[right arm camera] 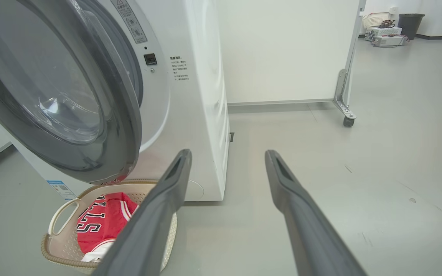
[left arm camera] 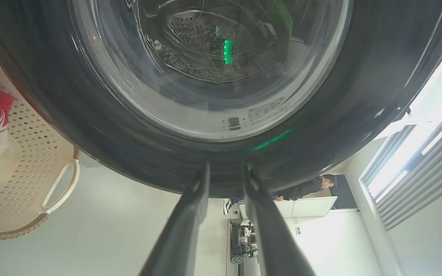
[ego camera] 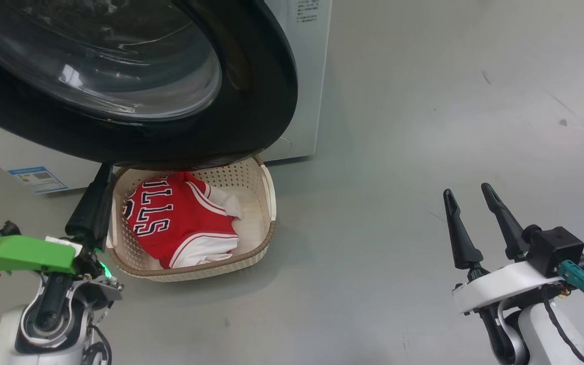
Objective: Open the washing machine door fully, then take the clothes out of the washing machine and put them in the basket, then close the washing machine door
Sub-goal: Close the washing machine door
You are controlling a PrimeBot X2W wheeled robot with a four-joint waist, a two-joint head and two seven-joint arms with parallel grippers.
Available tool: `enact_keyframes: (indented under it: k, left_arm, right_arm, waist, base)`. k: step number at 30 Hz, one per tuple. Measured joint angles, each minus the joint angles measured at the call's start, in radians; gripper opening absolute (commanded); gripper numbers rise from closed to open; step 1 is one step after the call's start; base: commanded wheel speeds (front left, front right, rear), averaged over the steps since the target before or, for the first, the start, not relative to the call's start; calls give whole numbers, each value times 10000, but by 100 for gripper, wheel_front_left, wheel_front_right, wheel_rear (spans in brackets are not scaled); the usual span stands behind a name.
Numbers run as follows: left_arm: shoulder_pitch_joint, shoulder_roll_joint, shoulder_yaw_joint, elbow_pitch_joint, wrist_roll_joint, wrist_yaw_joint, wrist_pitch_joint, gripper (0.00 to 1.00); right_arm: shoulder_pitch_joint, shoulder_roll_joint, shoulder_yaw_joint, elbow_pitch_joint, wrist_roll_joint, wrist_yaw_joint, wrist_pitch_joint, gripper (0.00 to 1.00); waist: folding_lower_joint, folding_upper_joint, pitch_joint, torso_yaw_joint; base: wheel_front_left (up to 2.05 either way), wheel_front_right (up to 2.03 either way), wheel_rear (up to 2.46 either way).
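Left gripper [left arm camera: 226, 168]: two long dark matte fingers, jaws parted by a narrow gap, nothing between them. The tips are right at the lower rim of the washing machine door [left arm camera: 90, 126]; can't tell if they touch it. The door is round with a glossy black ring and a bulging clear glass bowl in the centre. It is swung off the front and hangs ahead of and above the left jaws. Through the glass is a perforated steel drum [left arm camera: 205, 38].

Right gripper [ego camera: 467, 190]: jaws wide apart and empty, over bare floor [ego camera: 424, 126], well apart from everything else.

The washing machine [right arm camera: 202, 96] is a smooth white box with small printed text on its front and a blue label [ego camera: 37, 179] low down.

The basket [ego camera: 266, 238] sits just beside the left jaws, on the side toward the right gripper and partly under the door. It is cream perforated plastic, a rounded rectangle with a brown woven-look rim and loop handles. The clothes [ego camera: 180, 218] lie bunched inside it: red fabric with white trim and dark block letters outlined in white.

The floor is smooth grey with a slight sheen and a few scuffs. Past the right jaws are a white partition panel [right arm camera: 282, 50] on a caster and a dark bin [right arm camera: 411, 25] far off. Past the left jaws are a person [left arm camera: 313, 186] leaning over a white surface and slatted window blinds [left arm camera: 416, 172].
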Motion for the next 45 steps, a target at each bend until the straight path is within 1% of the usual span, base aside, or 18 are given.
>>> enact_keyframes:
  k: [1, 2, 3, 8, 11, 15, 18, 20, 21, 22, 23, 25, 30, 32, 37, 39, 42, 45]
  left_arm:
    - [149, -10, 15, -100, 38, 0, -65, 71]
    - [291, -29, 38, -230, 82, 0, -121, 93]
    - [417, -46, 50, -357, 138, 0, -199, 100]
    - [885, -75, 119, -763, 430, 0, -523, 100]
    - [1241, -86, 151, -1162, 533, 0, -725, 100]
    - [1671, -13, 128, -1743, 1365, 0, -1034, 100]
    - [1915, 238, -151, -2171, 2347, 0, -1283, 100]
    - [2040, 527, -355, -2303, 3173, 0, -1499, 100]
    - [2229, 828, -481, -2383, 4027, -2, -1799, 100]
    - [2229, 828, -481, -2383, 4027, -2, -1799, 100]
    - [2459, 1016, -546, -2458, 4719, -2, -2117, 100]
    - [2682, 1210, -662, -2508, 5545, -2, -2433, 100]
    - [3187, 2002, -857, -2481, 8155, 44, -3227, 100]
    - [3234, 2073, -943, -2520, 8842, 276, -3494, 100]
    - [3518, 2092, -1290, -2566, 9958, 871, -3910, 100]
    - [3620, 2115, -1427, -2564, 10491, 1108, -4046, 100]
    - [3707, 2102, -1570, -2443, 11054, 1622, -4128, 100]
    - [3877, 2046, -1616, -2403, 11336, 2027, -4257, 100]
  right_arm:
    - [41, -12, 6, 4, 0, 0, 10, 100]
    - [76, -33, 10, 8, 0, 0, 12, 100]
    - [111, -56, 13, 13, 0, 0, 13, 100]
    - [253, -84, 33, 42, -2, -2, 90, 100]
    - [293, -79, 111, 42, -2, -67, 146, 100]
    - [416, -61, 207, 19, -2, -75, 259, 100]
    - [554, -82, 165, -36, -2, -151, 261, 100]
    - [629, -107, 165, -35, -2, -153, 272, 100]
    - [665, -140, 173, -35, -2, -153, 355, 100]
    - [665, -140, 173, -35, -2, -153, 355, 100]
    - [674, -142, 192, -44, -4, -155, 362, 100]
    - [692, -150, 199, -111, -4, -165, 439, 100]
    - [813, -171, 178, -213, -6, -205, 453, 100]
    - [856, -173, 178, -251, -6, -253, 493, 100]
    - [865, -169, 186, -385, -8, -268, 562, 100]
    - [879, -171, 192, -416, -10, -343, 566, 100]
    - [919, -186, 182, -420, -12, -351, 566, 100]
    - [1040, -192, 194, -426, -13, -353, 589, 100]
  waist:
    - [0, 0, -63, 78]
    - [0, 0, -126, 154]
    - [0, 0, -194, 230]
    - [0, 0, -487, 490]
    - [0, 0, -722, 648]
    - [0, 0, -1038, 790]
    - [0, 0, -1198, 892]
    - [0, 0, -1287, 951]
    - [0, 0, -1375, 994]
    - [0, 0, -1375, 994]
    - [0, 0, -1458, 1023]
    - [0, 0, -1529, 1044]
    - [0, 0, -1603, 1081]
    - [0, 0, -1634, 1113]
    - [0, 0, -1670, 1168]
    - [0, 0, -1679, 1197]
    - [0, 0, -1722, 1244]
    - [0, 0, -1793, 1283]
  base:
    - [0, 0, 0]
    - [0, 0, 0]
    - [0, 0, 0]
    - [0, 0, 0]
    - [0, 0, 0]
    - [0, 0, 0]
    - [0, 0, 0]
    - [0, 0, 0]
    - [0, 0, 0]
    - [0, 0, 0]
    - [0, 0, 0]
    - [0, 0, 0]
    - [0, 0, 0]
    - [0, 0, 0]
    - [0, 0, 0]
    - [0, 0, 0]
    - [0, 0, 0]
    - [0, 0, 0]
